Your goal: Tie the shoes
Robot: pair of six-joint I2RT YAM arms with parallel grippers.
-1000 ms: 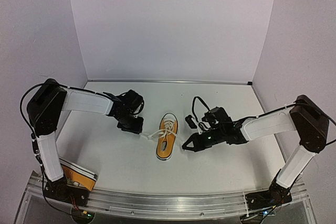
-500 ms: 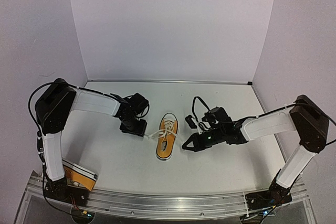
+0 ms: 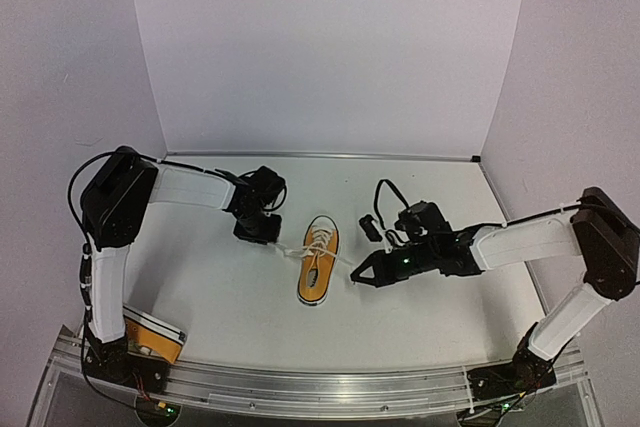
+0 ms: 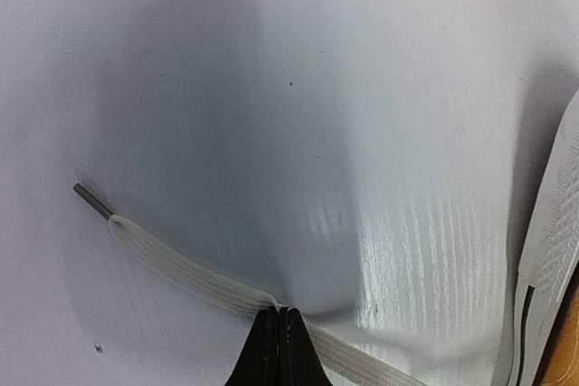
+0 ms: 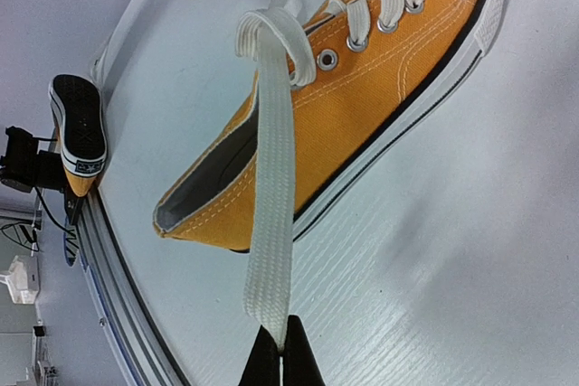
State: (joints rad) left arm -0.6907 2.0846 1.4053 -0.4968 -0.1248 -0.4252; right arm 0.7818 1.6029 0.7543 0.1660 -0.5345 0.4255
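Note:
One orange-yellow sneaker (image 3: 319, 261) with white laces stands upright mid-table, toe pointing away. My left gripper (image 3: 268, 239) is just left of its toe, shut on the left lace end (image 4: 181, 270), which lies flat on the table with its grey tip (image 4: 90, 198) free. My right gripper (image 3: 356, 275) is just right of the shoe, shut on the right lace end (image 5: 271, 223), pulled taut from the top eyelets across the shoe's side (image 5: 362, 124). The second sneaker (image 3: 150, 333) lies on its side at the near left by the left arm's base, sole showing in the right wrist view (image 5: 80, 128).
White walls enclose the table on three sides. A metal rail (image 3: 320, 382) runs along the near edge. The right arm's black cable (image 3: 382, 209) loops above its wrist, right of the shoe.
My left gripper has moved right and away with the left lace. My right gripper has shifted slightly right, drawing its lace tighter. The shoe has not moved.

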